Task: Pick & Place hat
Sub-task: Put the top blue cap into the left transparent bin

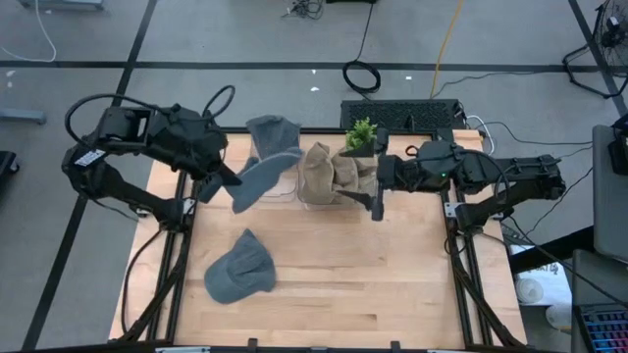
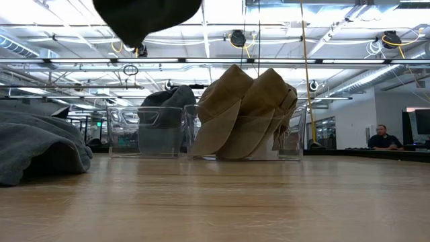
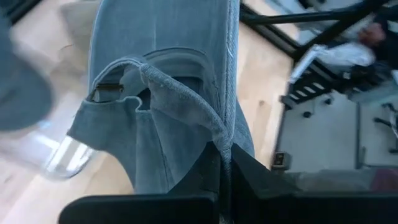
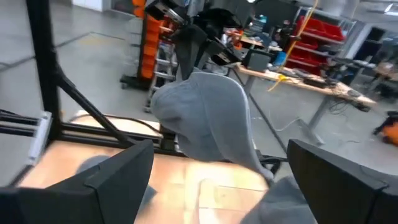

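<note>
We find the left gripper (image 1: 224,181) clamped on a grey hat (image 1: 260,179), held aloft left of centre in the high view, beside the clear bin (image 1: 283,186). The right gripper (image 1: 376,204) stands wide, empty, right of centre. A second grey hat (image 1: 239,269) lies on the table (image 1: 392,284), lower left.

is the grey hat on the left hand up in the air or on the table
In the air: the left hand is shut on the grey hat, which hangs above the table.
</note>
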You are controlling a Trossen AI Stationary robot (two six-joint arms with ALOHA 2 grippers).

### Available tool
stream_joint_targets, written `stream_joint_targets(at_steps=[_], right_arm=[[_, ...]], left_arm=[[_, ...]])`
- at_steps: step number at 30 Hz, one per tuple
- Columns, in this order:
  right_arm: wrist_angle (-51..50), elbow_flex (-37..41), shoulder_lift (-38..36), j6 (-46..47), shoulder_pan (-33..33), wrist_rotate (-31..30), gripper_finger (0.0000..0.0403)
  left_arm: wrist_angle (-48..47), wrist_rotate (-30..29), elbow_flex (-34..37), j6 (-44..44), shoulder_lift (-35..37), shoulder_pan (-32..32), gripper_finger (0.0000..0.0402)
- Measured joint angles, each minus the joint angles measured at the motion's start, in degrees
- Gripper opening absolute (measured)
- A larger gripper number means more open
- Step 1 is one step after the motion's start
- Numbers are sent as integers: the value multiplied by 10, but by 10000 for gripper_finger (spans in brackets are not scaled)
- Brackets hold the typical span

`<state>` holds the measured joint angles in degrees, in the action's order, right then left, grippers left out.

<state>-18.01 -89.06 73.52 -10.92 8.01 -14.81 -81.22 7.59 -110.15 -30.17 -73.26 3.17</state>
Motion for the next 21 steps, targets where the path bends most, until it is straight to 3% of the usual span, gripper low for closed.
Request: stream_joint_targets(at_steps=[8, 16, 21], right_arm=[[-3, 1, -5, 13, 0, 20, 359], [-3, 1, -7, 73, 0, 126, 359], [-9, 1, -7, 75, 3, 134, 359]], left_arm=[[50, 19, 0, -20, -34, -64, 7], [143, 21, 0, -29, -64, -93, 7], [189, 29, 0, -27, -79, -95, 7]])
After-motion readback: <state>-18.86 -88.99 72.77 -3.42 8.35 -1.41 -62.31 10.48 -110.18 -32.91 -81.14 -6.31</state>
